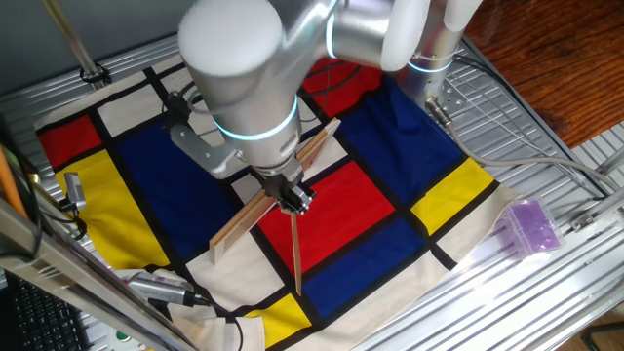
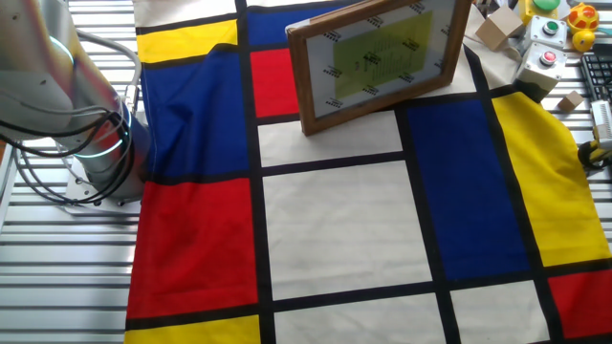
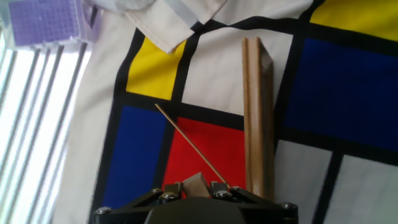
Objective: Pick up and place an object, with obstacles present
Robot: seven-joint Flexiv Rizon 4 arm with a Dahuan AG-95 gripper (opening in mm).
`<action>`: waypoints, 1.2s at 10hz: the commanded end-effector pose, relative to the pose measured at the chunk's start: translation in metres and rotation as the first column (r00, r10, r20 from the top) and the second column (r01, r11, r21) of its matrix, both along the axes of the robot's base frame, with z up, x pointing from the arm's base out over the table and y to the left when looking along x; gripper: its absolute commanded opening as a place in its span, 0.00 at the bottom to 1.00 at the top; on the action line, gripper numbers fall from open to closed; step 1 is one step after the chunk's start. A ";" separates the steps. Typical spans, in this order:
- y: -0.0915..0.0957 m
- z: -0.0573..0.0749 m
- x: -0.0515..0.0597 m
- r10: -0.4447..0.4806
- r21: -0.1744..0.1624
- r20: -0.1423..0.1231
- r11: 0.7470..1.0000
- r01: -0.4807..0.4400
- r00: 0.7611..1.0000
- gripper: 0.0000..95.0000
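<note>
In the hand view my gripper is shut on the tiny tan wooden cube, which sits between the two dark fingers over a red patch of the cloth. A framed picture stands on edge just right of the fingers. The narrow strip runs diagonally up-left from the fingers. In one fixed view the gripper is high up beside the framed picture, with the narrow strip running toward the front. The cube is hidden there. The other fixed view shows neither gripper nor cube.
A purple translucent box lies on the metal rails right of the cloth, and shows at top left in the hand view. The checkered cloth covers the table. Small items stand at the far edge.
</note>
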State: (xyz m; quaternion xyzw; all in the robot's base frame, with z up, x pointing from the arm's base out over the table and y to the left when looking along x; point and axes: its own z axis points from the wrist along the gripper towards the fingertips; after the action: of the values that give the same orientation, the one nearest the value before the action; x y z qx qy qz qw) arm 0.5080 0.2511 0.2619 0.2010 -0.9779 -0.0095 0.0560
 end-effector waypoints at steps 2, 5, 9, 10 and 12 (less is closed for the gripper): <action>-0.001 0.000 -0.001 0.040 0.006 0.003 0.999 -0.040 0.999 0.00; -0.001 0.000 -0.001 0.061 0.035 0.011 0.998 -0.061 0.998 0.00; 0.007 -0.002 0.000 0.032 0.031 0.023 0.999 -0.033 0.999 0.00; 0.018 -0.008 0.001 0.021 0.028 0.028 0.999 -0.022 0.999 0.00; 0.038 -0.020 0.004 0.012 0.021 0.027 1.000 -0.012 1.000 0.00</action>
State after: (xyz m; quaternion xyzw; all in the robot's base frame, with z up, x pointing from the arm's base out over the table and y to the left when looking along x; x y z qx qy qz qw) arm 0.5092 0.2906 0.2388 0.2068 -0.9775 -0.0179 0.0383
